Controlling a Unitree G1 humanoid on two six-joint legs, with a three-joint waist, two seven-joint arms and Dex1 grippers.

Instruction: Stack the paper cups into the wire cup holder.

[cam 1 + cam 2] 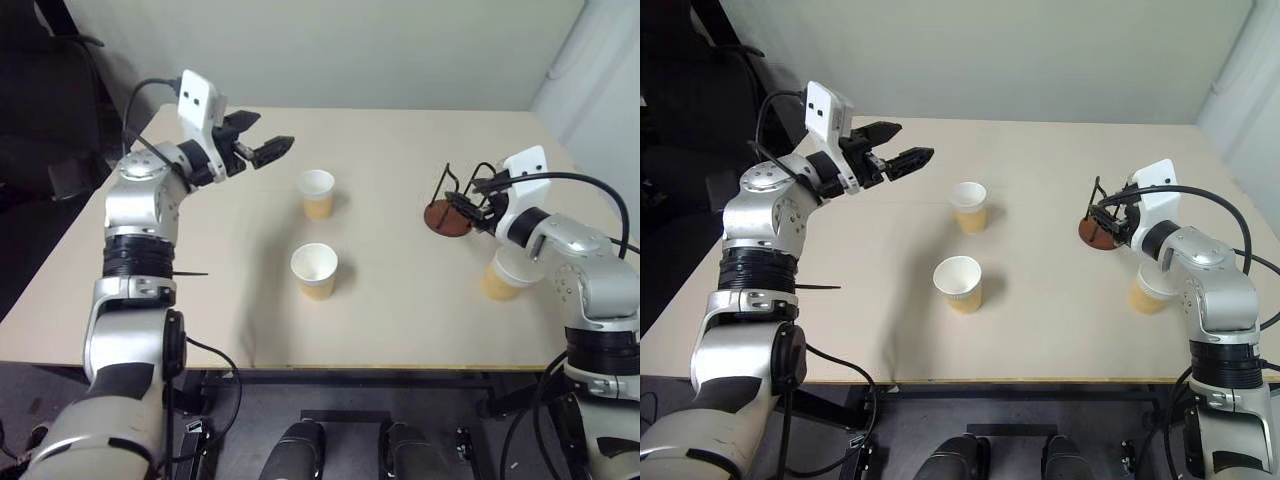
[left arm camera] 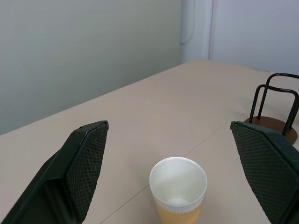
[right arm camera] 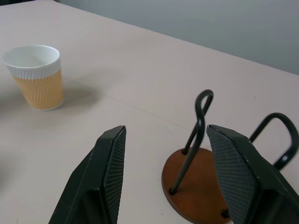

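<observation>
A pale beige table (image 1: 400, 320) is seen across the middle of the head views. Three cups are stood upright on it: one (image 1: 317, 193) near the centre, a second (image 1: 314, 270) just below it, and a third (image 1: 503, 278) at the right, partly hidden. The holder (image 1: 447, 216) is set at the centre right, above that third cup.

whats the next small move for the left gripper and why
Probably ease the open left gripper forward and down around the far tan-orange paper cup. That cup stands upright and free on the beige table, ahead of the fingers, and the black wire cup holder with its reddish-brown base holds no cup yet.
</observation>
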